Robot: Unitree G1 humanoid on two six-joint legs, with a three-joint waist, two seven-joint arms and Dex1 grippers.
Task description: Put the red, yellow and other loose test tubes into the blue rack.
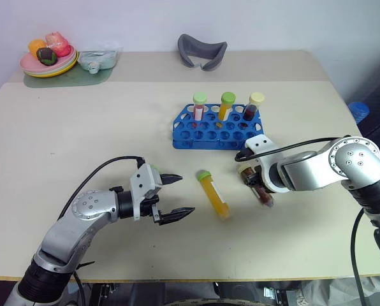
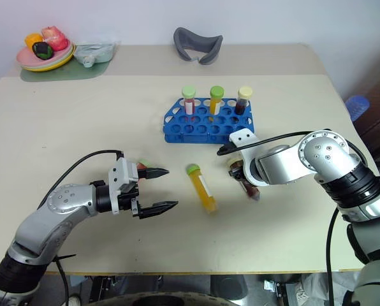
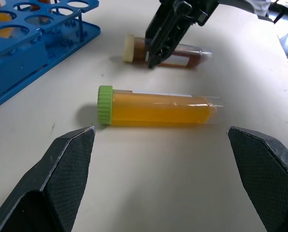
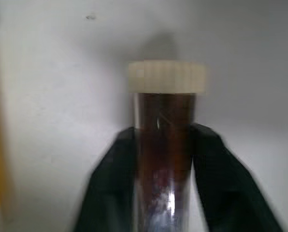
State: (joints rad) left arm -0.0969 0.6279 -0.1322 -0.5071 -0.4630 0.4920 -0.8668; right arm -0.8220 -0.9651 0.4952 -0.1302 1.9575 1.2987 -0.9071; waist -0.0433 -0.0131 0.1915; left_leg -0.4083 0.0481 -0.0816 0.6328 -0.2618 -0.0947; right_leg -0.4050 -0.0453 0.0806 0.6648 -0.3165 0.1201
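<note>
Between right pincer point(image 4: 163, 179) fingers, maroon tube point(image 4: 164, 145)

arms: silver-grey rounded shells, black joints, small dark screw holes on the round caps | wrists: white angular brackets | cables: black, looping from forearm to wrist on both arms | left gripper point(image 1: 176, 196): two black pointed fingers, cross-hatched pads point(image 3: 69, 159) | right gripper point(image 4: 163, 145): black fingers
</note>
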